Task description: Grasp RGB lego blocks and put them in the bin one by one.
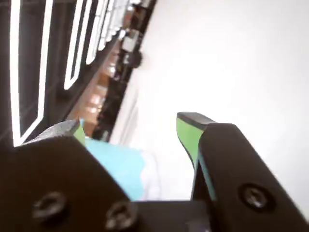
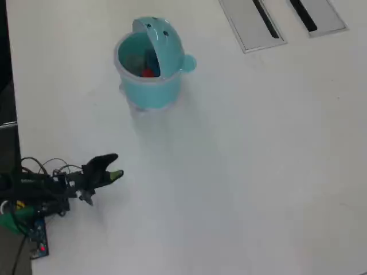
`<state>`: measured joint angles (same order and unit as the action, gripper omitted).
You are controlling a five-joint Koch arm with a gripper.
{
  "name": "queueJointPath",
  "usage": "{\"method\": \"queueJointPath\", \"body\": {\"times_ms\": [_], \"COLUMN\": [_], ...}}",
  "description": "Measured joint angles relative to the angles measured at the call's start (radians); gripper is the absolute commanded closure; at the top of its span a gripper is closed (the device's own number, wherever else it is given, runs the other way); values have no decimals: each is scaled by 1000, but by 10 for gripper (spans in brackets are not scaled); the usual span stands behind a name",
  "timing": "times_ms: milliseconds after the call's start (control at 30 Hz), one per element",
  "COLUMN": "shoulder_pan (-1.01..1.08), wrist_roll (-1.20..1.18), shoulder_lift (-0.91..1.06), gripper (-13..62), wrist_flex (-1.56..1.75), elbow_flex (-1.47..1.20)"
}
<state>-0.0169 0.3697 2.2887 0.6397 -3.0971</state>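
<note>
The white table (image 2: 246,172) fills nearly the whole overhead view and is bare across its middle and right side. At the top right of that view two grey flat slotted panels (image 2: 250,23) lie set into the tabletop, each with a dark slot, well apart from everything else.

The light teal bin (image 2: 150,86) stands upright near the top centre of the overhead view, its flip lid (image 2: 157,34) raised at the back and showing two dark dots, a small knob sticking out on its right side. Inside the bin a red lego block (image 2: 148,73) shows, with something bluish beside it that is too blurred to name. In the wrist view a patch of the same teal shows low in the frame between the jaws, blurred.

The arm (image 2: 40,189) lies low at the lower left of the overhead view, with wires and a circuit board at the table edge, pointing right, well apart from the bin with open tabletop between them.

The gripper (image 1: 130,128) is spread: in the wrist view its two black jaws stand clearly apart, green pads (image 1: 188,137) on their inner faces, and nothing is pinched between them. In the overhead view its green-tipped end (image 2: 116,175) hangs over bare table.
</note>
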Motion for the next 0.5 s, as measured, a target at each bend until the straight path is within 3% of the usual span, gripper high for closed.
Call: {"method": "queueJointPath", "body": {"times_ms": [500], "shoulder_pan": [25], "wrist_roll": [-58], "shoulder_lift": [0], "gripper": [148], "wrist_flex": [-285], "elbow_flex": [-2]}}
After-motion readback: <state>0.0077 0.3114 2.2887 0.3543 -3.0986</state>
